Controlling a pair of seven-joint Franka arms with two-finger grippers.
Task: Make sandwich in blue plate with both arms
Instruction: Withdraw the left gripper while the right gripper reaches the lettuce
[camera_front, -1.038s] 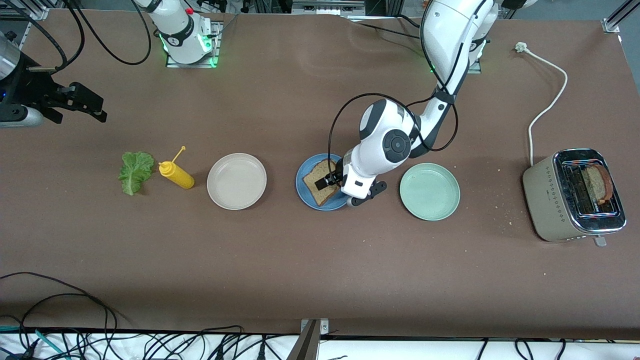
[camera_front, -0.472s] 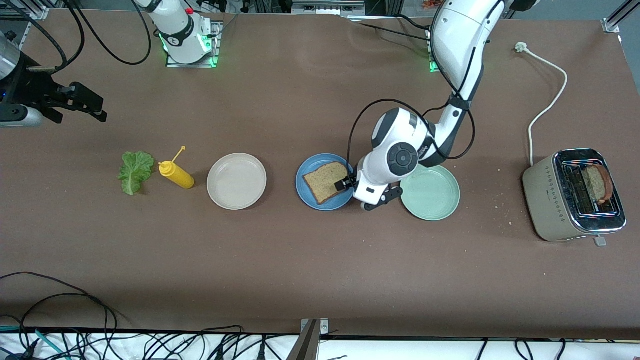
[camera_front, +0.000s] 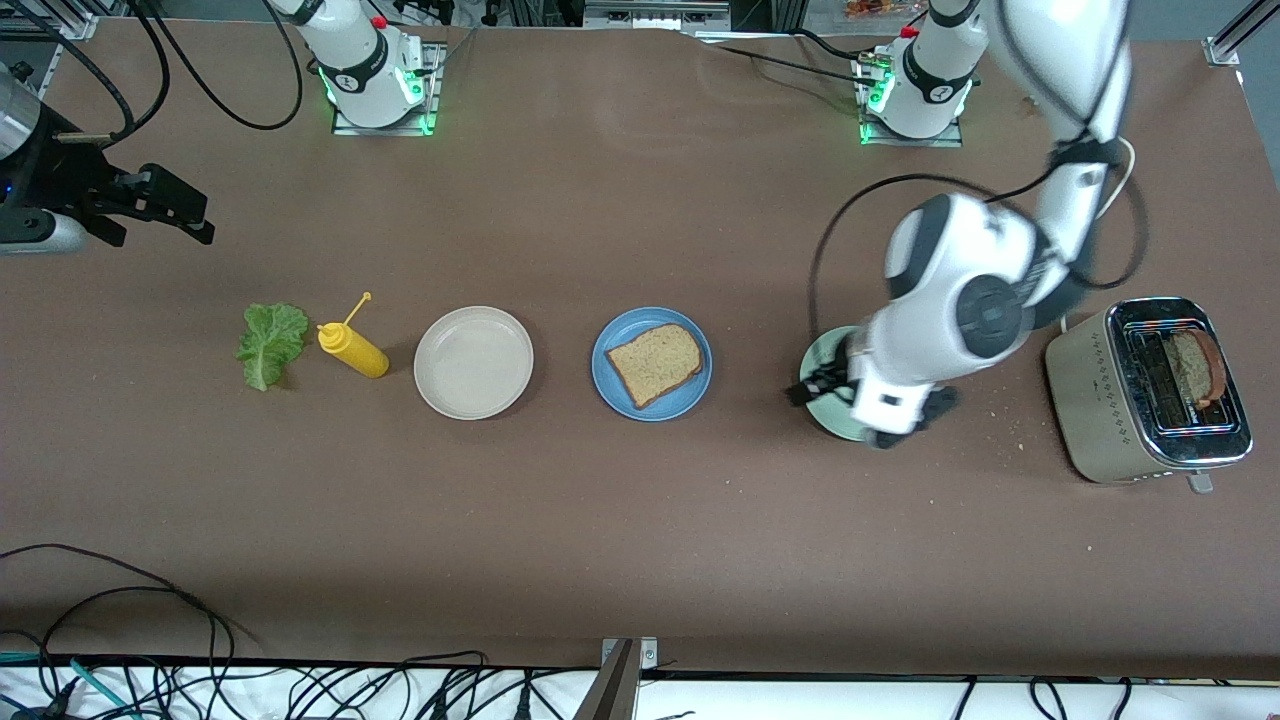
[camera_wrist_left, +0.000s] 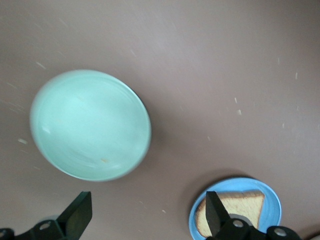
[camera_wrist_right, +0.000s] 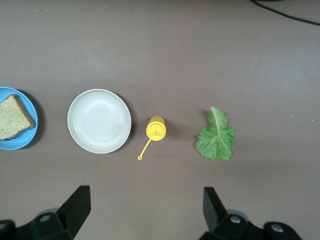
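A brown bread slice (camera_front: 655, 363) lies flat on the blue plate (camera_front: 610, 388) at mid-table. My left gripper (camera_front: 812, 386) is open and empty, up over the edge of the pale green plate (camera_front: 822, 360) that faces the blue plate. In the left wrist view its open fingers (camera_wrist_left: 80, 215) frame bare table, with the blue plate (camera_wrist_left: 272, 192) and bread (camera_wrist_left: 240, 205) beside one tip. A second slice (camera_front: 1196, 365) stands in the toaster (camera_front: 1120, 400). The lettuce leaf (camera_front: 270, 343) lies toward the right arm's end. My right gripper (camera_front: 190, 212) waits open, high above that end; its view shows the lettuce (camera_wrist_right: 215, 136).
A yellow mustard bottle (camera_front: 352, 349) lies beside the lettuce. A beige-white plate (camera_front: 473, 362) sits between the bottle and the blue plate. The toaster's white cord (camera_front: 1095, 215) runs toward the robots' bases. Crumbs lie near the toaster. Cables hang along the front edge.
My left gripper has let go of the bread on the blue plate and swung away to over the green plate. The right arm has not moved.
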